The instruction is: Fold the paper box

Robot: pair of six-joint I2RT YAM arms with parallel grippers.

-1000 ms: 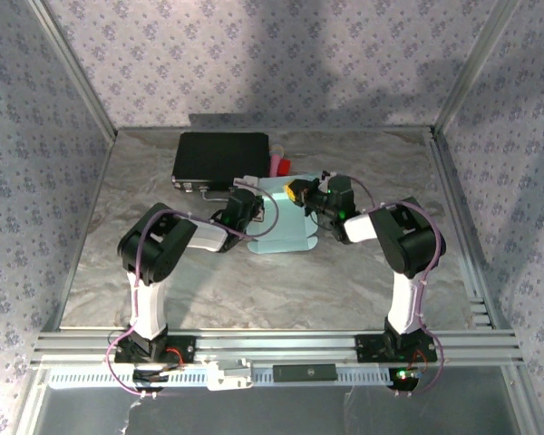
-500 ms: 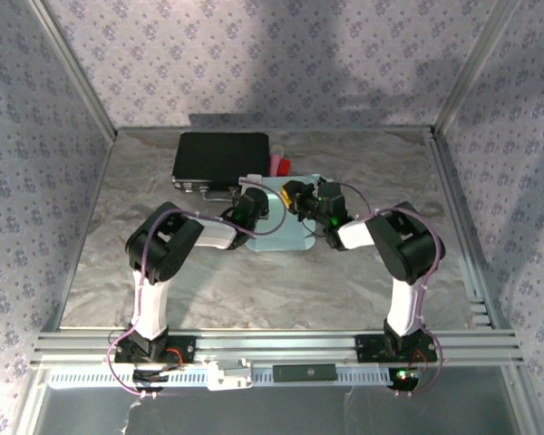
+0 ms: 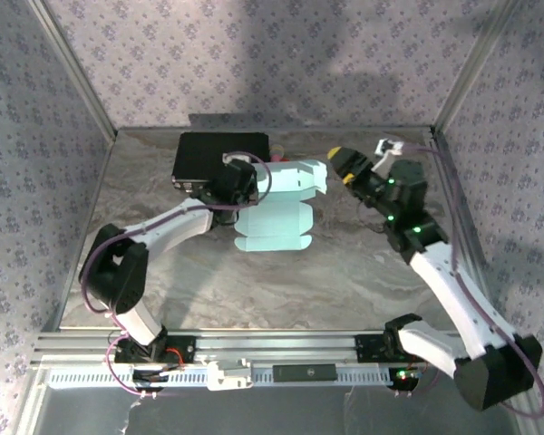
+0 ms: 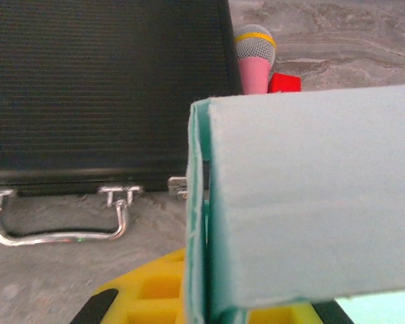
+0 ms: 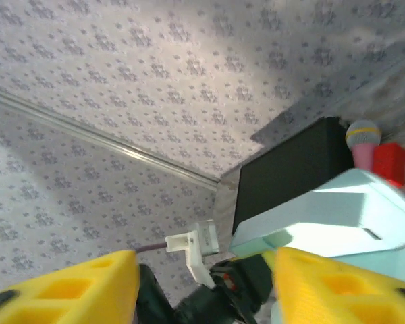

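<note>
The paper box (image 3: 276,213) is a pale blue card blank; its near part lies flat on the table and its far part (image 3: 297,177) is folded up. My left gripper (image 3: 243,188) is shut on the box's left edge; in the left wrist view the card (image 4: 310,202) stands pinched above a yellow finger (image 4: 145,290). My right gripper (image 3: 346,166) hovers just right of the box, apart from it and open. In the right wrist view its yellow fingers (image 5: 74,290) stand wide with nothing between them, and the box (image 5: 344,216) shows beyond.
A black case (image 3: 219,156) with a metal handle (image 4: 61,233) lies at the back, just behind the left gripper. A pink microphone (image 4: 254,57) and a red block (image 4: 283,82) lie beside it. Metal frame rails (image 3: 453,208) bound the table on the right.
The right gripper has opened, let go of the box and drawn back up and to the right. The left arm has reached further back with the box's edge, raising the far part.
</note>
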